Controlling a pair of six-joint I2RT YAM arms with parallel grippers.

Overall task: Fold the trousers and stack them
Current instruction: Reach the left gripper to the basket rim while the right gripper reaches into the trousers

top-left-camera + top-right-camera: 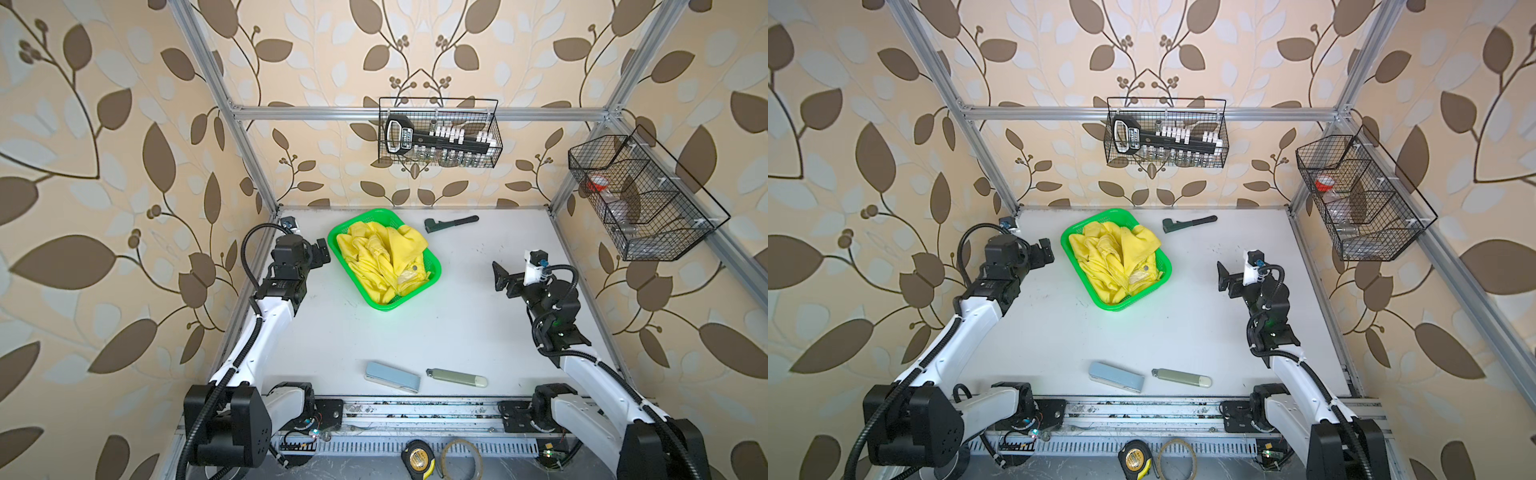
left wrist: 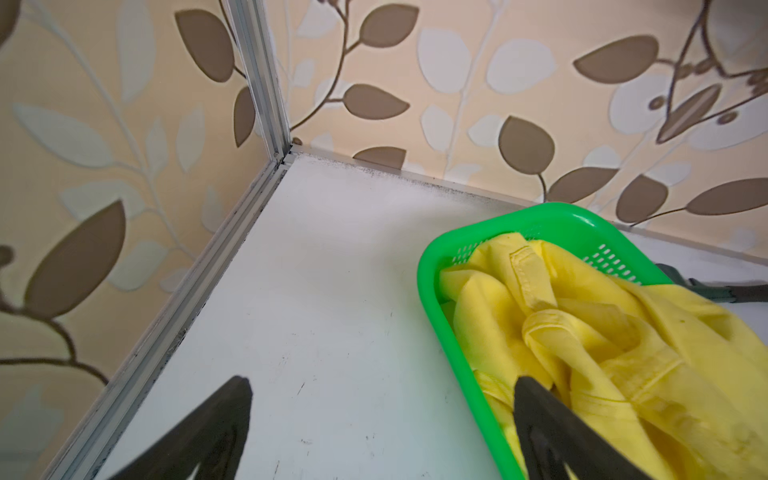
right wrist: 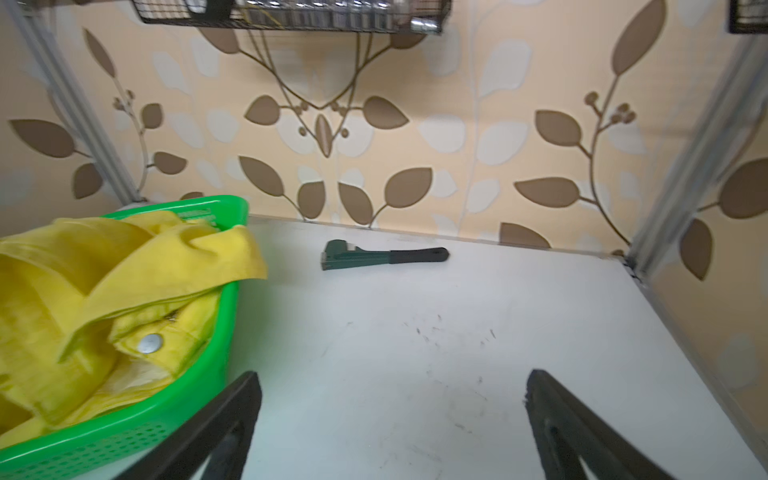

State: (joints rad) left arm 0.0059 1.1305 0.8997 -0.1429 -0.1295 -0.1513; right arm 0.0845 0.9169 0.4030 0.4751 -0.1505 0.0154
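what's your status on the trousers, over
Left jaws open beside basket, right jaws open, both empty. Trousers crumpled in basket, unfolded. Wrench beyond basket, not touching.

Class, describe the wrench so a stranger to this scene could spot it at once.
Start at the white table, then its far edge by the back wall. Just right of the green basket lies the wrench. It alone is dark, green-headed with a black handle; the pale blue case and pale green tool lie at the near edge.

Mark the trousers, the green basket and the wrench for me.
trousers (image 1: 380, 257): in a top view, crumpled cloth's middle.
green basket (image 1: 380, 306): in a top view, near corner rim.
wrench (image 3: 380, 256): right wrist view, shaft.
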